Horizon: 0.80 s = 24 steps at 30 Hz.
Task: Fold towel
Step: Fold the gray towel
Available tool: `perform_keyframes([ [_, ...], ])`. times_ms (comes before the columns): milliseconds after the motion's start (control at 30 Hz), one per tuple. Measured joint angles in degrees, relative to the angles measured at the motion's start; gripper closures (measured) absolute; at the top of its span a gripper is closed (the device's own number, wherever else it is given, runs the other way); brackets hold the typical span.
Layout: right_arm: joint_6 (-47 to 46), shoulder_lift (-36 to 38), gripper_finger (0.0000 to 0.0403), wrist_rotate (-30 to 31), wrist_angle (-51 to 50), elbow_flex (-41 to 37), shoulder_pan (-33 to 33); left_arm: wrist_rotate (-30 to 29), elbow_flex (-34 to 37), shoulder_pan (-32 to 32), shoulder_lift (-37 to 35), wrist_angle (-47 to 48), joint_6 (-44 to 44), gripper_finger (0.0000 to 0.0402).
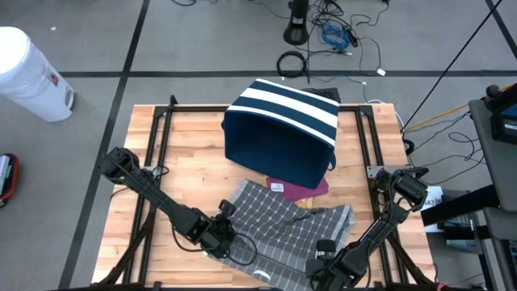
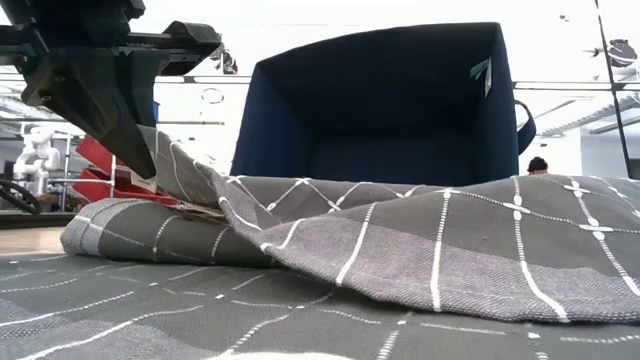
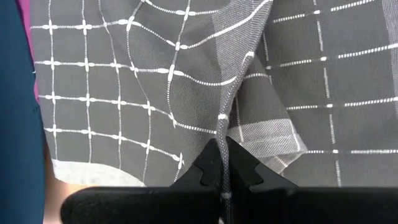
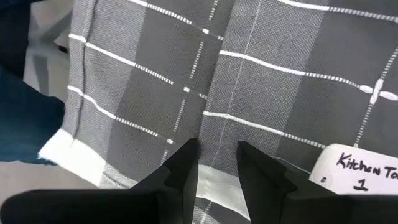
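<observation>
Grey checked kitchen towel point(image 1: 287, 230) lies in front of the striped navy bin point(image 1: 281, 129). Left gripper point(image 3: 224, 163) pinches a towel edge for folding; right gripper point(image 4: 217, 163), fingers parted, straddles the near hem.

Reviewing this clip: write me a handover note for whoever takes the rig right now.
Left tool: shut on a raised ridge of the grey checked towel at its near-left part.
Right tool: slightly parted over the towel's near-right edge by a white label; no grip visible.
Towel lies rumpled at the table's near side, in front of the navy bin.
Done: one pinch. Left: the whole fold.
</observation>
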<state>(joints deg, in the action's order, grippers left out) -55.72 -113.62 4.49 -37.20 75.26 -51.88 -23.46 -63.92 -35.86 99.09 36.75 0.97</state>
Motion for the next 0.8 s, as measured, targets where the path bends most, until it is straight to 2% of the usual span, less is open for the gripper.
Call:
perform_keyframes([
  [233, 0.62, 0.00, 0.0314, 0.66, -2.01, 0.00, 0.11, 0.02, 0.00, 0.00, 0.01, -0.02, 0.00, 0.0401],
  [467, 3.59, 0.13, 0.0396, 1.64, -11.17, 0.11, 0.24, 0.02, -0.02, 0.33, 0.02, -0.50, 0.00, 0.0401],
  [800, 8.41, 1.26, 0.0401, 1.51, -16.29, -0.13, 2.84, -1.91, -0.02, 2.32, 0.02, -2.47, -0.42, 0.0401],
])
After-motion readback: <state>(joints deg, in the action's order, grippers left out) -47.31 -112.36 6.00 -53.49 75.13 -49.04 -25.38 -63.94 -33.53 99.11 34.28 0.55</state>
